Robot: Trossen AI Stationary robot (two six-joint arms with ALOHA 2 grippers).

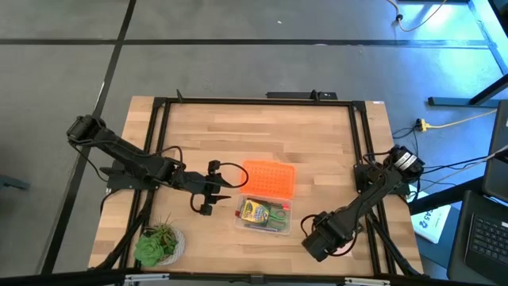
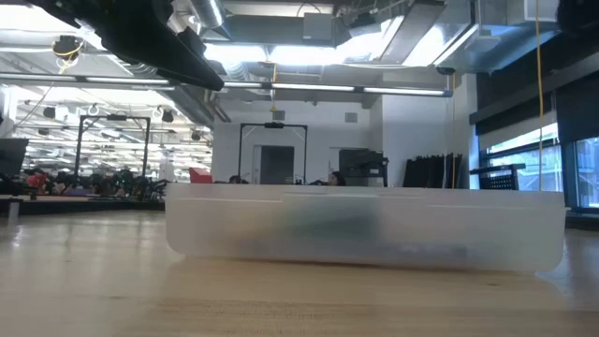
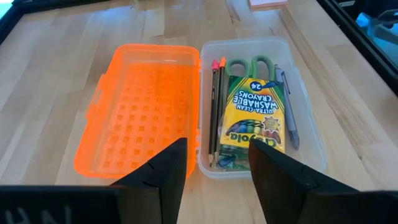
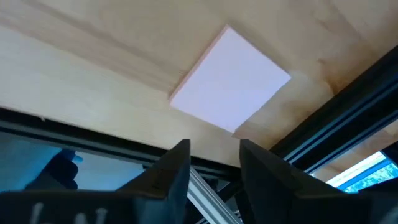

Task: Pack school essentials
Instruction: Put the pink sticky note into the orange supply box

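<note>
**Crayon box sits in the open case, note pad still out on the table**

Crayon box lies flat in the clear tray of the case, and you can see 2 pencils just beside it on the side of the orange lid, which lies flipped open on the table. The scissors poke out from under the box with their green handles showing, and the pen lies along the box's other side.

Your left gripper hovers near the case, its jaws partly apart and holding nothing.

The pink note pad lies flat on the bare wood near the table's edge, well apart from the case. Your right gripper is above it, jaws a little apart with nothing between them.

A potted plant stands at the table's front left corner.
</note>
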